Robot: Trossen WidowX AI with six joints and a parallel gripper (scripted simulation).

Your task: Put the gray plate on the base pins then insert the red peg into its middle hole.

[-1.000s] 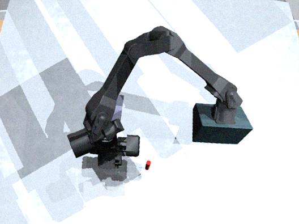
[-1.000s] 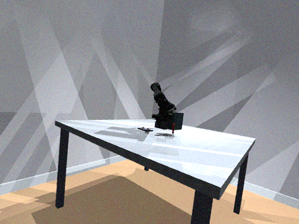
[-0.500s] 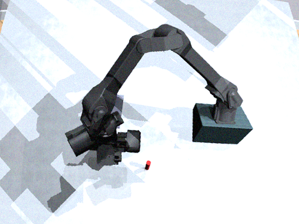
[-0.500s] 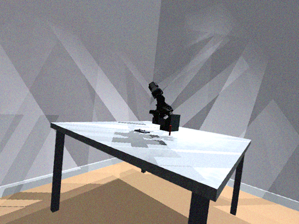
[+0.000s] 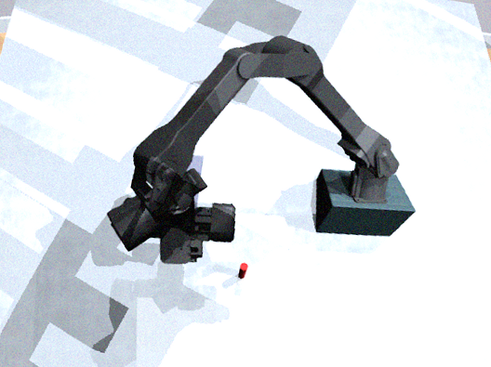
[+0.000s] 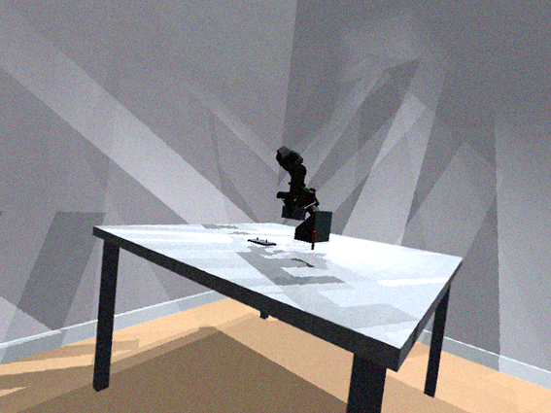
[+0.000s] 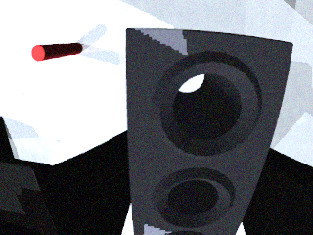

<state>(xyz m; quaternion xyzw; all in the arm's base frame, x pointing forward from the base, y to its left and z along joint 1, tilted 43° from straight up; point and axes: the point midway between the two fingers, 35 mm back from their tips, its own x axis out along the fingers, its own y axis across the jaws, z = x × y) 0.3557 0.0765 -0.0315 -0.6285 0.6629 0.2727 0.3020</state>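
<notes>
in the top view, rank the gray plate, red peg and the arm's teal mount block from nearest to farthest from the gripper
1. Gray plate: clamped in the gripper, mostly hidden beneath it from above.
2. Red peg: upright on the table, just right of the gripper.
3. Teal mount block: far right, under the arm's foot.

A white table (image 6: pixel 384 284) with dark legs (image 6: pixel 103 311) is standing on a floor (image 6: pixel 193 398) of orange-brown colour. Pale patches of light and gray shadows are lying across the table top. Gray walls (image 6: pixel 103 89) are rising behind it, and broad slanting bands of lighter and darker gray are crossing them. A pale skirting board (image 6: pixel 41 339) is running along the bottom of the walls. Under the table, a darker brown shadow is spreading over the floor.
</notes>
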